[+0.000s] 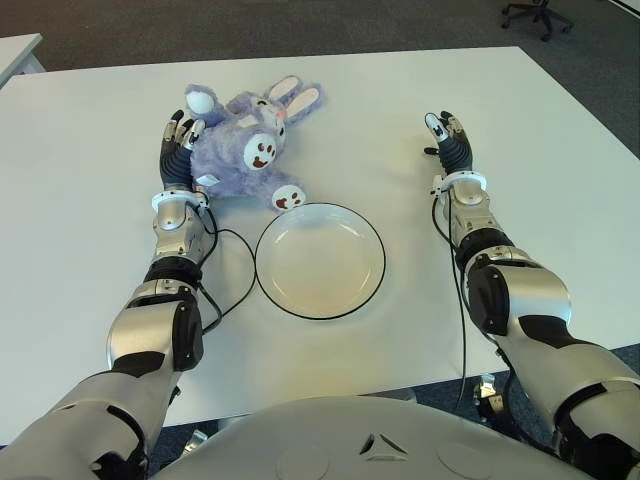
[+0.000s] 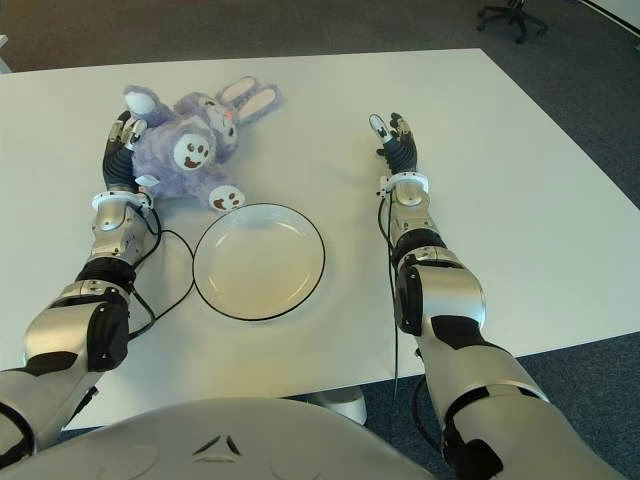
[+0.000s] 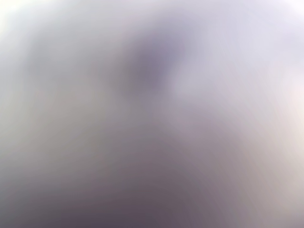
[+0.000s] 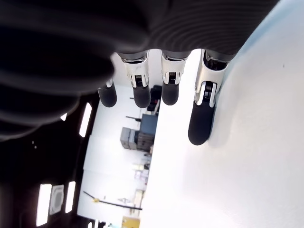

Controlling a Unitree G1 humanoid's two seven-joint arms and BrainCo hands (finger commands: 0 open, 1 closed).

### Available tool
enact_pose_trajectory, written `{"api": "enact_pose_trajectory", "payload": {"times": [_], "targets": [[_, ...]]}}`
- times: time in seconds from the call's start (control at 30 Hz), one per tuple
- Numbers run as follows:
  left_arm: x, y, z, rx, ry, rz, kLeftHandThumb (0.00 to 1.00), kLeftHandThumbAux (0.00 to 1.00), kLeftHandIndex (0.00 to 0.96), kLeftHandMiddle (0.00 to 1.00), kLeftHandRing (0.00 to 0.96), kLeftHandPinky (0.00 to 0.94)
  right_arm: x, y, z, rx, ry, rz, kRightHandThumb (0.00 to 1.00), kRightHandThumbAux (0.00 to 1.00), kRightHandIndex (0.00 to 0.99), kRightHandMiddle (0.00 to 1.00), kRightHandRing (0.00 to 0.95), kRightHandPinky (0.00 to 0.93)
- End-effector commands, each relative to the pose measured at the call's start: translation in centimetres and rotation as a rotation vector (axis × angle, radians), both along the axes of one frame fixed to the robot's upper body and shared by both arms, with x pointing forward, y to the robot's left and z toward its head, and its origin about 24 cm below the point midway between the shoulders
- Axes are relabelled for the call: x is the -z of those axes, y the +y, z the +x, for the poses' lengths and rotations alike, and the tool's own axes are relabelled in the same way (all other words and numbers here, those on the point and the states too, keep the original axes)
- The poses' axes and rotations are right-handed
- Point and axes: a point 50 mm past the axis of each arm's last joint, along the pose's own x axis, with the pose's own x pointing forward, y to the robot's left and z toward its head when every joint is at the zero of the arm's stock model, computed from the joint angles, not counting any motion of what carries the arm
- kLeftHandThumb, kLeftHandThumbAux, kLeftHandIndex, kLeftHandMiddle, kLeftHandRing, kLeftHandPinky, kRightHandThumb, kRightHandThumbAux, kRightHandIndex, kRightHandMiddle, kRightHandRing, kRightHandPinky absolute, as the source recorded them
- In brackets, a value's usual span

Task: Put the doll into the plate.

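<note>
1. Now the doll (image 1: 245, 148), a purple plush rabbit, lies on the white table (image 1: 90, 250), at about 11 o'clock from the plate (image 1: 320, 260).
2. One white foot of the doll comes very close to the plate's rim at 11 o'clock; I cannot tell if they touch. The doll is outside the plate.
3. The doll's ears point toward 1 o'clock, away from the robot, and its face looks up.
4. The left hand (image 1: 178, 145) is against the doll's side, at 9 o'clock of the doll. Its fingers (image 1: 183, 128) reach up along the plush body, near one white paw.
5. The left wrist view is filled with a soft purple-grey blur, so it is very close to the plush. I cannot tell if the fingers are closed on the doll or only laid against it.
6. The right hand (image 1: 448, 143) shows at 2 o'clock from the plate, well apart from it, over the bare table.
7. In the right wrist view its fingers (image 4: 199, 126) are stretched out, a little spread, and they hold nothing.
8. A black cable (image 1: 232, 270) runs on the table from the left arm, just beside the plate at 9 o'clock.
</note>
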Motion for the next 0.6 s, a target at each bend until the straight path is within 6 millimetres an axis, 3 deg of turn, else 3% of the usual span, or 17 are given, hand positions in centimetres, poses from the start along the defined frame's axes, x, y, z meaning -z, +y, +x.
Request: {"api": "enact_pose_trajectory", "payload": {"times": [0.03, 0.53, 0.6], "targets": [[3.74, -0.14, -2.16, -0.006, 0.145, -0.047, 0.000, 0.483, 0.076, 0.163, 0.127, 0.047, 4.70, -0.81, -2.40, 0.043, 0.210, 0.005, 0.000, 0.359, 0.000, 0.000, 0.000, 0.000], [3.66, -0.13, -2.11, -0.006, 0.144, -0.039, 0.000, 0.507, 0.055, 0.143, 0.113, 0.046, 4.66, -0.81, -2.36, 0.045, 0.210, 0.016, 0.000, 0.367, 0.000, 0.000, 0.000, 0.000], [3.63, -0.12, -2.10, -0.008, 0.143, -0.038, 0.000, 0.540, 0.046, 0.149, 0.127, 0.098, 4.67, -0.81, -2.37, 0.046, 0.210, 0.022, 0.000, 0.368, 0.000, 0.000, 0.000, 0.000]]}}
